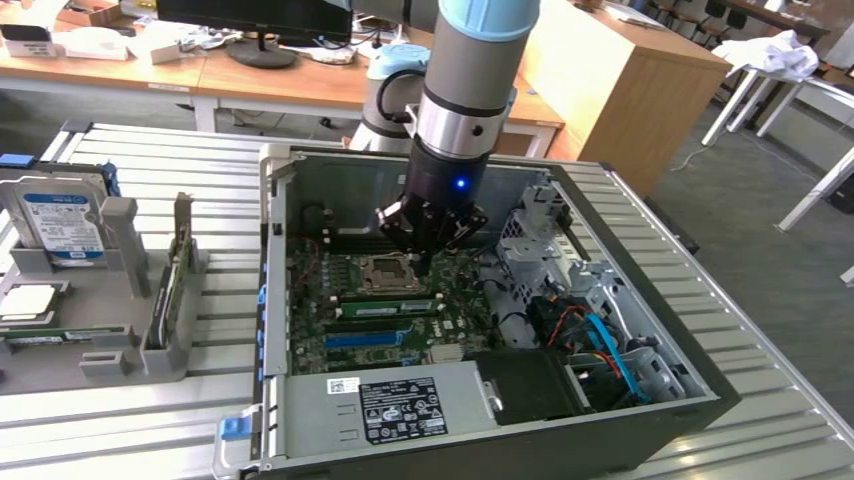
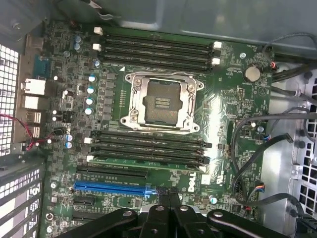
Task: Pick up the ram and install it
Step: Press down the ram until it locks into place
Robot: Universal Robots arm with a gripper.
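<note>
Item: ram [image 1: 387, 306], a thin green stick. Location: standing on edge in one of the long memory slots of the motherboard [image 2: 233, 99], inside the open computer case [image 1: 274, 300], in the bank of slots between the processor socket [image 2: 161, 101] and the blue slot [image 2: 111, 188]. Condition: appears seated along its whole length and level with the slot. Whether the end latches have snapped home cannot be told. Item: claw [image 1: 424, 258]. Condition: fingers pinched together, nothing between them, holding nothing. Position: down inside the case, low over the board at the edge of the processor socket. Relation: the ram lies just beside the fingertips, on the side away from the socket. In the exterior view the tips look apart from the stick, though contact cannot be ruled out. Progress, as a judgement: pick-up and carry are done, and the stick is in its slot and out of the claw's grip. What may be left is confirming a full seat. Other stock: a grey rack [image 1: 134, 350] on the exterior view's left, well apart from the case, with a hard drive [image 1: 60, 225] upright in it.
</note>
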